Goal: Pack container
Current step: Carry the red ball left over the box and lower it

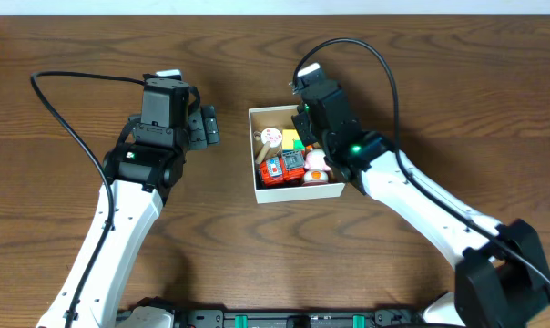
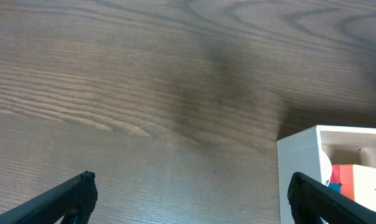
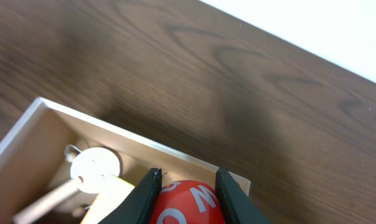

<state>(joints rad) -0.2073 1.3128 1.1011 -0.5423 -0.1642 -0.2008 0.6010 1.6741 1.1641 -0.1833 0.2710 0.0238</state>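
Wide view first: the dark wooden table [image 1: 439, 82] fills the frame. Two white arms reach up from the six o'clock edge, the left arm [image 1: 120, 228] from seven o'clock, the right arm [image 1: 430, 210] from five.

The container [image 1: 298, 192] sits just right of the table's centre, white walls and pale inside, with small toys packed in it. It lies at three o'clock from the left gripper [image 1: 207, 128], near but apart. That gripper's jaws stand wide open with only bare wood between them.

Over at the container's one o'clock corner is the right gripper [image 1: 304, 126], down over the rim. From the right wrist camera, its jaws are pressed against both sides of a red round toy [image 3: 188, 202] with white lettering, and they grip it.

Inside the box, a cluster of red and white toys [image 1: 293, 167] lies along the six o'clock wall. A yellow block [image 1: 293, 138] sits toward twelve, and a white disc [image 1: 273, 137] on a pale stick sits at eleven.
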